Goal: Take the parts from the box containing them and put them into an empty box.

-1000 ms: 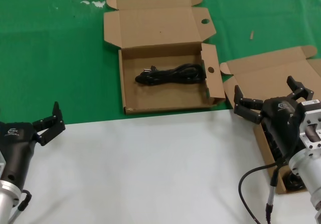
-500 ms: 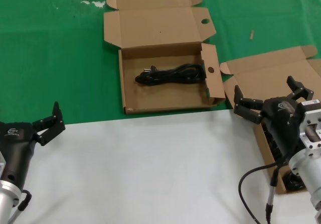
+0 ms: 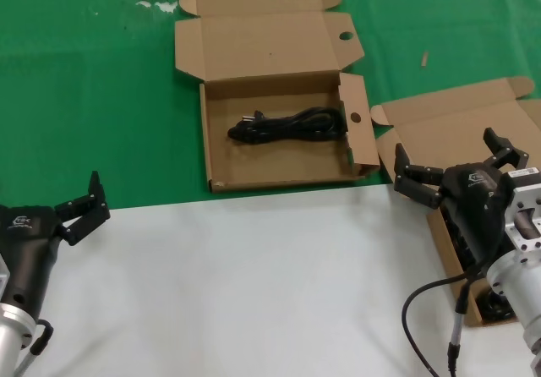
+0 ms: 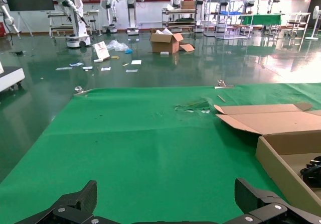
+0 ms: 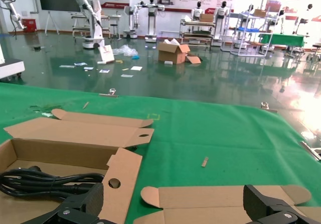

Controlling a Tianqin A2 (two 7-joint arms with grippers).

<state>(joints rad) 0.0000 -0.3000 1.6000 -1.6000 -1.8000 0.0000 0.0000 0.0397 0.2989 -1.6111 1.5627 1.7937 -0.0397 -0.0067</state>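
Observation:
A brown box with round holes in its lid and side flap [image 3: 270, 164] lies open at the middle back. One black coiled cable [image 3: 287, 126] lies in it. A second brown box without holes [image 3: 456, 123] lies open at the right, mostly hidden by my right arm; something dark [image 3: 497, 308] shows at its near end. My right gripper [image 3: 450, 159] is open and empty above this box. In the right wrist view the holed box [image 5: 60, 153] and its cable [image 5: 45, 181] are at the left. My left gripper [image 3: 84, 210] is open and empty at the near left.
A green mat [image 3: 84, 98] covers the far half of the table and a white sheet [image 3: 254, 284] the near half. Small scraps [image 3: 156, 5] lie at the back. The left wrist view shows the holed box's wall [image 4: 281, 158] to one side.

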